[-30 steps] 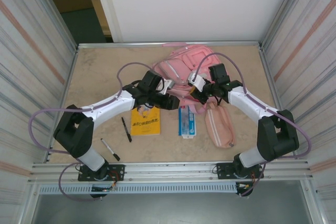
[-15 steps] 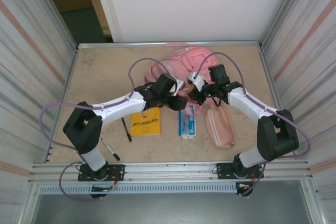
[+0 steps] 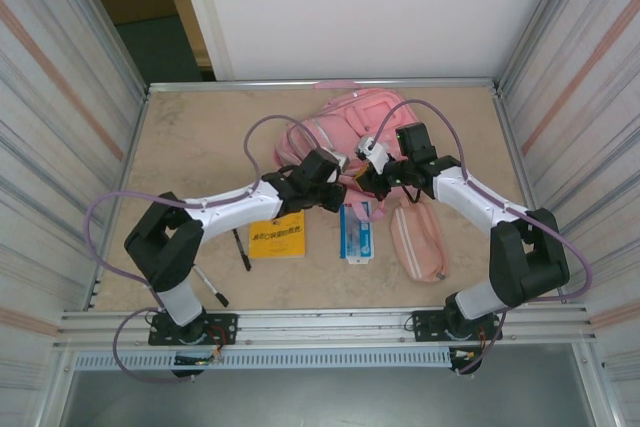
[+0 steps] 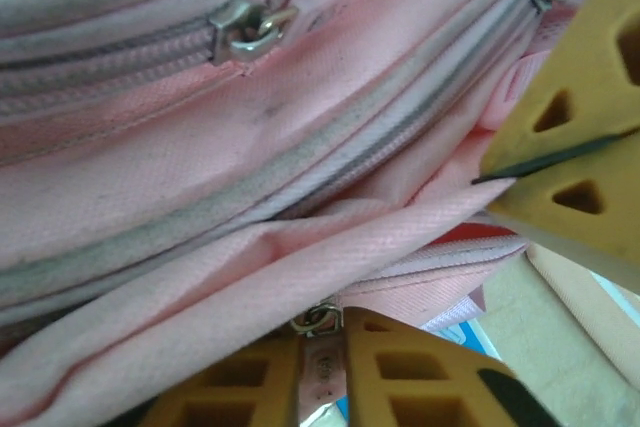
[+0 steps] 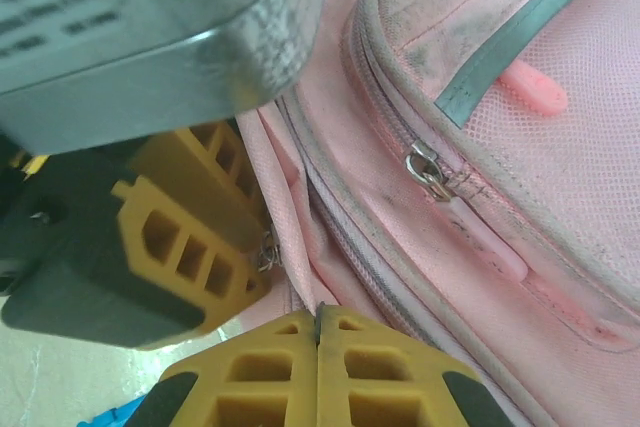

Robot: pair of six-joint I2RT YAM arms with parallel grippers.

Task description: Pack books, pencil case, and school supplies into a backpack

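Observation:
The pink backpack lies at the back of the table, and both grippers meet at its near edge. My left gripper is shut on a pink zipper pull just below its metal slider. Right beside it, my right gripper is shut on a fold of backpack fabric. On the table in front lie the yellow book, the blue-and-white packet and the pale-pink pencil case. A black pen and a white pen with a black cap lie at the left.
Metal walls close in the table on the left and right. A white panel stands at the back. Two more zippers run across the backpack's pockets. Bare tabletop stretches left of the backpack.
My left arm has shifted a little at the backpack's near edge and closed its jaws on the zipper pull. The right arm has barely moved.

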